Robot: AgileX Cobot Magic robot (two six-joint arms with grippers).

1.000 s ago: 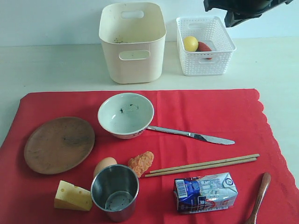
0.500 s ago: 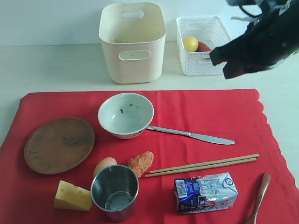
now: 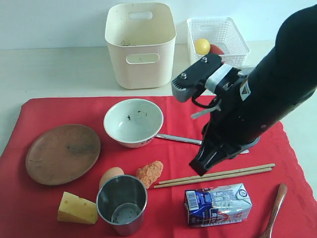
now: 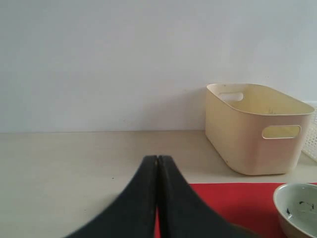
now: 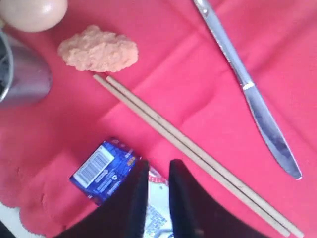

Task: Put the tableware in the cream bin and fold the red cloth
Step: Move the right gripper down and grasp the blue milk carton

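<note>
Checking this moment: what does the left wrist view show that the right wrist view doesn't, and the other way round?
Only the left wrist view: the cream bin, the white bowl, the table, and the left gripper, jaws shut and empty.
Only the right wrist view: the silver table knife, chopsticks, nugget, egg, steel cup, drink carton, and the right gripper, jaws slightly apart, holding nothing.
Both: the red cloth.

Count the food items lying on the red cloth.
3: cheese wedge beside the steel cup, egg behind the cup, nugget beside the egg. The right arm may hide others.
</note>
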